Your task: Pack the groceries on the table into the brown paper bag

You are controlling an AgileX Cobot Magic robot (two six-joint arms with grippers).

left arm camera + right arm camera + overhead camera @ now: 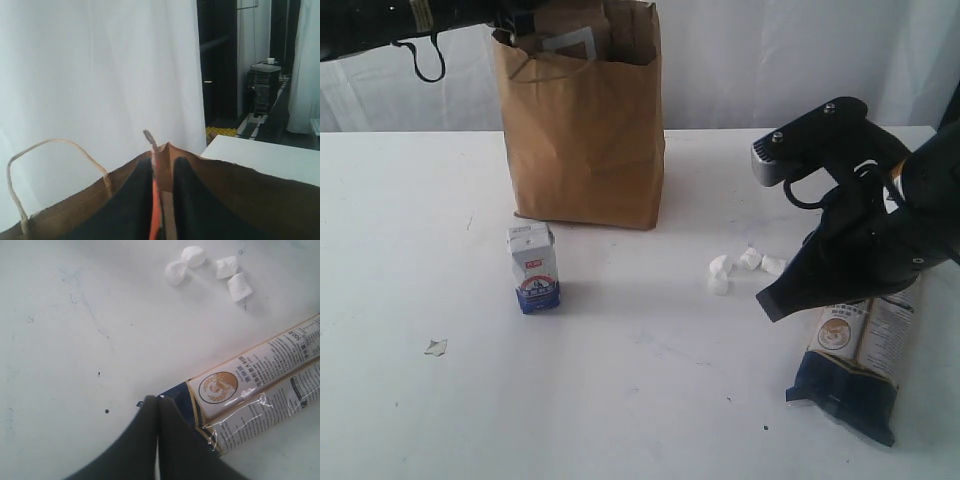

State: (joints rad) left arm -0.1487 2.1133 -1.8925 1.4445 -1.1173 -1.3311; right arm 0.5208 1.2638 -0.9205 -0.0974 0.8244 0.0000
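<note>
While the left gripper is closing at the rim of the brown kraft paper bag, the right gripper – clenched, empty – hovers just beside the long dark-blue-and-cream packet.

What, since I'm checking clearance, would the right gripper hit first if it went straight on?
Probably the flat white tabletop, just beside the end of the long dark-blue and cream packet; depth is unclear.
</note>
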